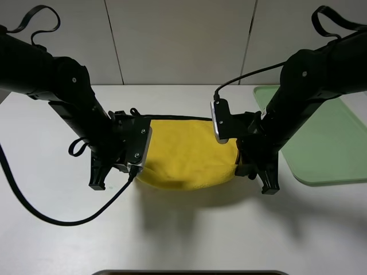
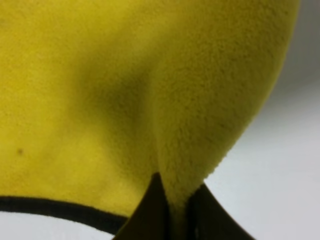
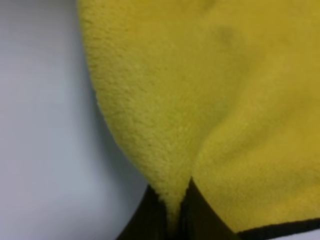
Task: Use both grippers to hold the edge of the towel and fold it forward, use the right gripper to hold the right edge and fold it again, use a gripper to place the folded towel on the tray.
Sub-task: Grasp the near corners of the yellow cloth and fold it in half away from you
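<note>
A yellow towel (image 1: 186, 152) with a dark border lies in the middle of the white table, its near edge lifted and bulging. My left gripper (image 1: 131, 168) is shut on the towel's left near edge; in the left wrist view the fabric (image 2: 150, 90) is pinched between the dark fingers (image 2: 150, 210). My right gripper (image 1: 245, 167) is shut on the right near edge; the right wrist view shows the towel (image 3: 210, 90) clamped between its fingers (image 3: 200, 215). The light green tray (image 1: 327, 137) sits at the right.
The white table (image 1: 189, 235) extends around the towel. Black cables (image 1: 57, 220) loop from the left arm across the table's left front. A dark object shows at the bottom edge (image 1: 189, 272).
</note>
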Action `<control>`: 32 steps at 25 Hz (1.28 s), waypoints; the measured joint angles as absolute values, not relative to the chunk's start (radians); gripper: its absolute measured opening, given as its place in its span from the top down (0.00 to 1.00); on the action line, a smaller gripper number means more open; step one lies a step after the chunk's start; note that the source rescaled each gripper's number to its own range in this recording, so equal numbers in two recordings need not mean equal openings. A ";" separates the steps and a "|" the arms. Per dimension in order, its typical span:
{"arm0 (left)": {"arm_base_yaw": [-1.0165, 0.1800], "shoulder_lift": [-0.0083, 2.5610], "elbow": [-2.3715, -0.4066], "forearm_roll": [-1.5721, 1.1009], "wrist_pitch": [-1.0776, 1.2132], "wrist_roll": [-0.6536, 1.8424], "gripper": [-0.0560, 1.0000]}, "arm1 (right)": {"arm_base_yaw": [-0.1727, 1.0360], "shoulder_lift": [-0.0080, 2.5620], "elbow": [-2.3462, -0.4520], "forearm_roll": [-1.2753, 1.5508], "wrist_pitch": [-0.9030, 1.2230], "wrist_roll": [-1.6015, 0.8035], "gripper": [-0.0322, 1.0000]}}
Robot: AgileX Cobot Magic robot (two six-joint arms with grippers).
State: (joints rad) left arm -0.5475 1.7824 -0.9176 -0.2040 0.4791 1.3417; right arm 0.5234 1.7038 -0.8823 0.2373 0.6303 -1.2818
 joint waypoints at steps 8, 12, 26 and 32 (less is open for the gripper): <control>-0.549 1.705 -0.918 -0.201 0.523 1.341 0.95 | 0.523 1.627 -0.882 0.226 0.670 -1.246 0.97; -0.549 1.662 -0.917 -0.198 0.535 1.341 0.95 | 0.523 1.591 -0.882 0.226 0.694 -1.218 0.97; -0.549 1.565 -0.917 -0.198 0.632 1.300 0.95 | 0.523 1.462 -0.882 0.204 0.811 -1.149 0.97; -0.549 1.516 -0.917 -0.199 0.688 1.292 0.95 | 0.524 1.425 -0.882 0.193 0.861 -1.134 0.97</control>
State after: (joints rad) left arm -0.5486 1.5160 -0.9168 -0.1994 0.6884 1.2921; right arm 0.5243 1.4251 -0.8823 0.1927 0.8611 -1.1339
